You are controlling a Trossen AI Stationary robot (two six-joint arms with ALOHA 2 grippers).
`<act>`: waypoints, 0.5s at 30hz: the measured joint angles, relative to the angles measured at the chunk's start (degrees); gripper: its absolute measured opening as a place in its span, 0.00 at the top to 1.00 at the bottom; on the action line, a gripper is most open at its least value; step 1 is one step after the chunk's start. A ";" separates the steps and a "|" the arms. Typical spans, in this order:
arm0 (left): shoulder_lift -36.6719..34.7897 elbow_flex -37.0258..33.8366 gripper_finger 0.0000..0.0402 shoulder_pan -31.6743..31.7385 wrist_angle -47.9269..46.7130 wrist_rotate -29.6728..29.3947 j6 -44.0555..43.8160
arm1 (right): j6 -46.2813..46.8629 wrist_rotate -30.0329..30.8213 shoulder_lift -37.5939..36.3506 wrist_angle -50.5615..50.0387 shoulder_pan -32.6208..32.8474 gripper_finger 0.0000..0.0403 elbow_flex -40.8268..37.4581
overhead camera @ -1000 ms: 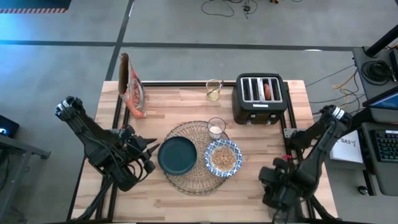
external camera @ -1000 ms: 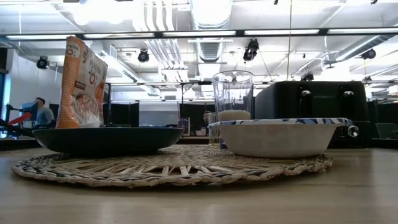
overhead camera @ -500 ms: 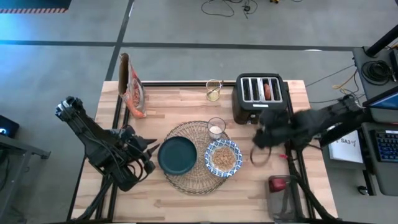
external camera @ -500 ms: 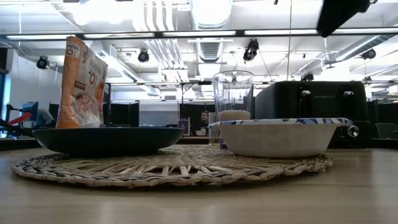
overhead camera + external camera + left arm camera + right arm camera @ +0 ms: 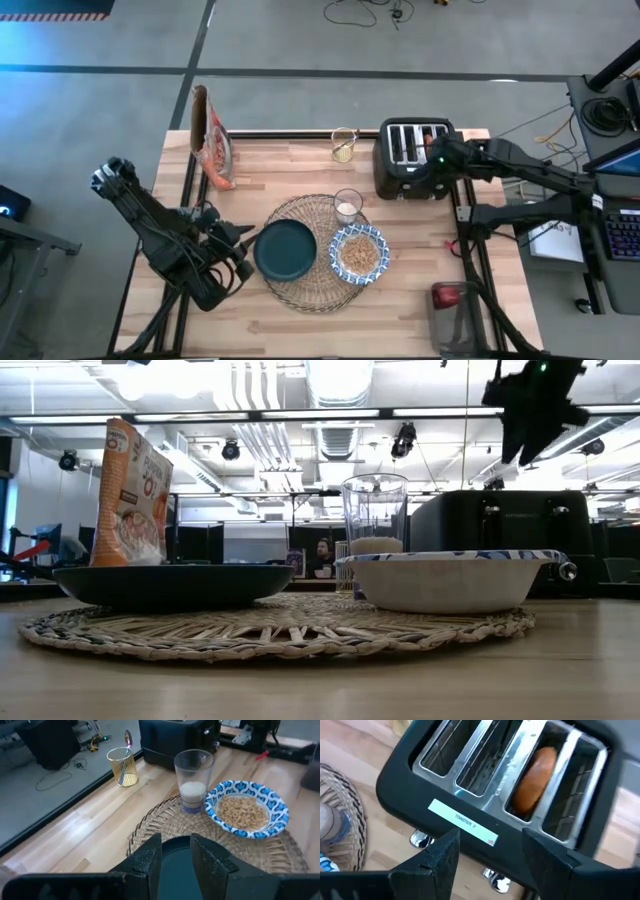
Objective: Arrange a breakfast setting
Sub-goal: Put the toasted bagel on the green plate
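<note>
A round straw placemat (image 5: pixel 312 285) carries a dark teal plate (image 5: pixel 285 250), a blue-and-white bowl (image 5: pixel 360 253) of cereal and a small clear glass (image 5: pixel 348 206) with a white layer at its bottom. A spoon (image 5: pixel 128 738) stands in a gold wire cup (image 5: pixel 344 146) at the far edge. My left gripper (image 5: pixel 243 250) stands by the plate's left rim, fingers a little apart; the plate (image 5: pixel 176 862) shows through the gap. My right gripper (image 5: pixel 432 158) hangs open above the black toaster (image 5: pixel 415 160), over its front edge (image 5: pixel 465 822).
A brown piece of bread (image 5: pixel 534 777) stands in one toaster slot. A cereal bag (image 5: pixel 212 140) stands at the far left corner. A red object (image 5: pixel 448 295) sits on the frame at the table's right side. Bare wood lies along the near edge, up to a clear bin with a red thing in it at the right end.
My right arm has swung from the table's near right corner toward the far edge and risen, turning as it went; its gripper now hangs over the toaster. The left arm and the setting have kept still.
</note>
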 joint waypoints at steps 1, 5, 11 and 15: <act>0.37 -0.03 0.78 0.00 -0.01 0.00 0.48 | -1.40 -1.45 -0.13 1.15 -1.44 0.50 -0.86; 1.53 -0.05 0.78 0.17 -0.10 -0.83 1.87 | -3.23 -3.27 0.23 2.30 -5.49 0.50 -3.04; 1.72 -0.05 0.78 0.45 -0.06 -3.46 0.86 | -3.46 -3.39 1.48 3.28 -7.60 0.50 -4.91; 1.72 -0.05 0.78 1.46 -0.52 -3.50 1.13 | -5.90 -3.32 2.72 5.34 -8.14 0.50 -5.17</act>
